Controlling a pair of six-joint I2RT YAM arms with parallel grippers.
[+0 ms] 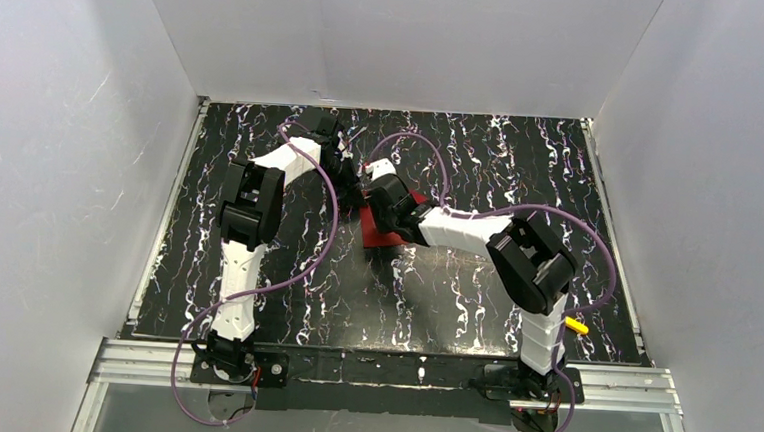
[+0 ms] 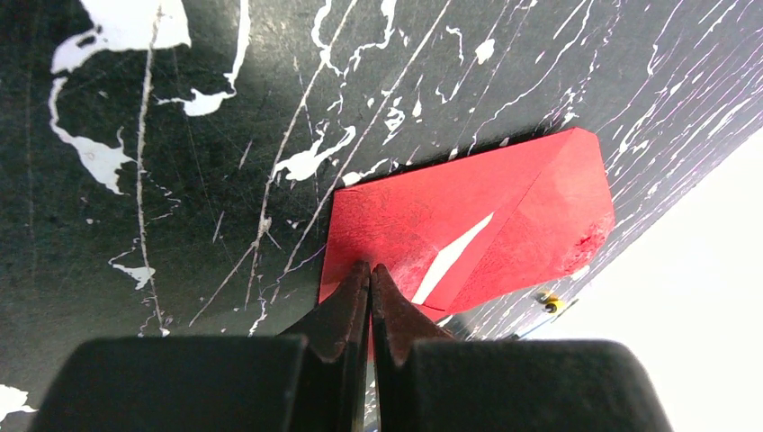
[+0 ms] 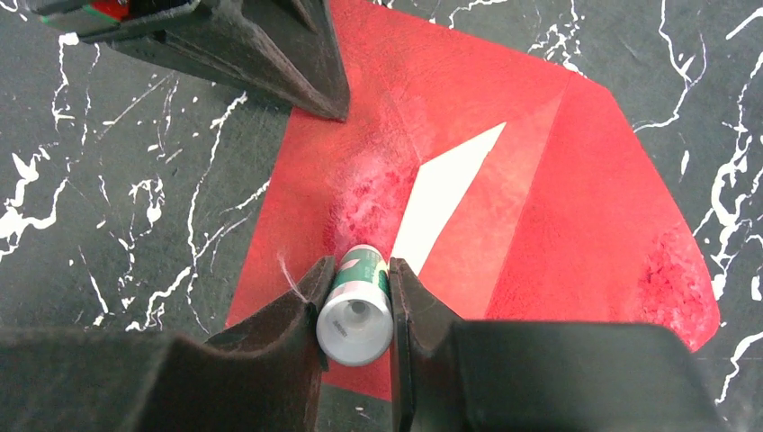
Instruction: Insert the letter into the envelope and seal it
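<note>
Right claw (image 3: 357, 270), nearest the right wrist lens: clamped on a small white-and-green glue stick (image 3: 355, 315), which it holds nose-down. The stick's far end meets the envelope (image 3: 558, 207) at a whitish, scuffed patch. Judgement: the stick is held steeply so that adhesive goes on where the flap must bond, which makes sealing the step in hand.

Envelope: lies flat on the black marbled worktop (image 3: 135, 180), folded side up. Its pointed end runs towards 3 o'clock in this view.

Letter (image 3: 447, 193): only a narrow white sliver shows, in a gap between the red folds at 1 o'clock from the stick. Judgement: the sheet is already inside, and the rest of it is hidden.

Left claw (image 3: 335, 106): enters from 11 o'clock, further out. In its own wrist view the left claw has its two fingers pressed together with nothing between them. The tips bear down on the red paper near its edge. Judgement: it acts as a hold-down, so the envelope cannot slide under the stick's rubbing.

Overhead view: both arms converge on the envelope near mid-worktop, towards 12 o'clock from the bases. The arms cover most of it.

Count:
- Envelope: one.
- Letter: one, partly seen.
- Glue stick: one.
- Claws: two, both engaged.
</note>
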